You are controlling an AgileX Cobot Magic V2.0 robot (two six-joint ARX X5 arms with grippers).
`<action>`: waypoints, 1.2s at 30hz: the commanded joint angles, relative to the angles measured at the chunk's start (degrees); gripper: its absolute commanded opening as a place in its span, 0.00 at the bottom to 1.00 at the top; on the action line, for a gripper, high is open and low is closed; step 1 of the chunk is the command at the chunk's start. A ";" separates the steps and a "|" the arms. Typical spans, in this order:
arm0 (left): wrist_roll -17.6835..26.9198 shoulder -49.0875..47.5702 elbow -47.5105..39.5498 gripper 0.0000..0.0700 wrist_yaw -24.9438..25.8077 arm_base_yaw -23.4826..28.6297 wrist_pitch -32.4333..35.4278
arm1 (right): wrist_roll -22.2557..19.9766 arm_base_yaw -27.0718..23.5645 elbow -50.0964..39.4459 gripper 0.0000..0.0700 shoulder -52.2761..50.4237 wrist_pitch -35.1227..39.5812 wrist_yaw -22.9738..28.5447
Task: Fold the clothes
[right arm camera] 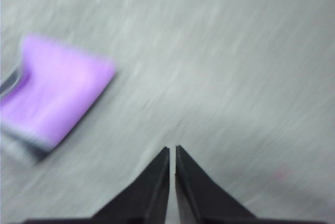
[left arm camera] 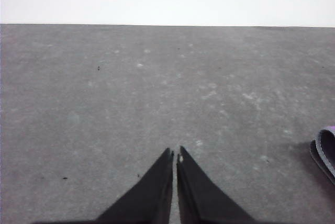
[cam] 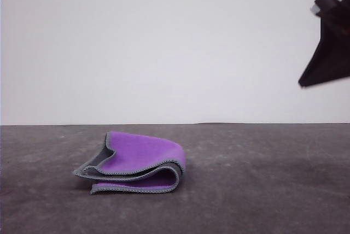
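Folded cloth (cam: 136, 163) lies on grey table (cam: 262, 190), left of centre, long axis running left-right, rounded fold toward right, open layered edges toward left-front. Purple face outward, charcoal inside, light grey stitched edging. Left gripper (left arm camera: 174, 156) pinched closed, empty, low over table. Right gripper (right arm camera: 172, 150) closed, empty, raised, well apart from cloth.

I see my left gripper (left arm camera: 174, 153) with both fingers pressed nearly together, holding nothing. My right gripper (right arm camera: 172, 148) is likewise closed and empty, raised high at the right (cam: 328, 42).
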 commanded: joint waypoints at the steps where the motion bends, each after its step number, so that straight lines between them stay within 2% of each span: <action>1: 0.76 -0.11 -1.14 0.00 -0.16 -0.04 -0.35 | -1.77 -0.22 0.48 0.02 -1.57 -1.12 0.42; 4: 0.77 -0.11 -1.14 0.00 -0.16 -0.04 -0.35 | -4.14 -1.46 0.22 0.02 -6.30 -5.81 0.87; 6: 0.77 -0.11 -1.14 0.00 -0.16 -0.04 -0.35 | -5.17 -3.31 -1.07 0.02 -9.86 -6.44 1.17; 15: 0.79 -0.13 -1.14 0.00 -0.16 -0.04 -0.35 | -3.96 -15.41 -14.58 0.02 -29.01 -1.77 2.58; 20: 0.78 -0.11 -1.14 0.00 -0.16 -0.04 -0.35 | -2.98 -20.01 -19.94 0.02 -37.96 -1.18 7.48; 26: 0.77 -0.11 -1.14 0.00 -0.16 -0.04 -0.35 | -2.86 -22.03 -23.79 0.02 -45.27 -0.64 9.87; 30: 0.78 -0.11 -1.14 0.00 -0.16 -0.04 -0.33 | -1.39 -22.21 -26.27 0.02 -45.17 2.52 9.85; 36: 0.79 -0.11 -1.14 0.00 -0.16 -0.03 -0.35 | -1.12 -22.26 -26.27 0.02 -45.17 1.81 9.81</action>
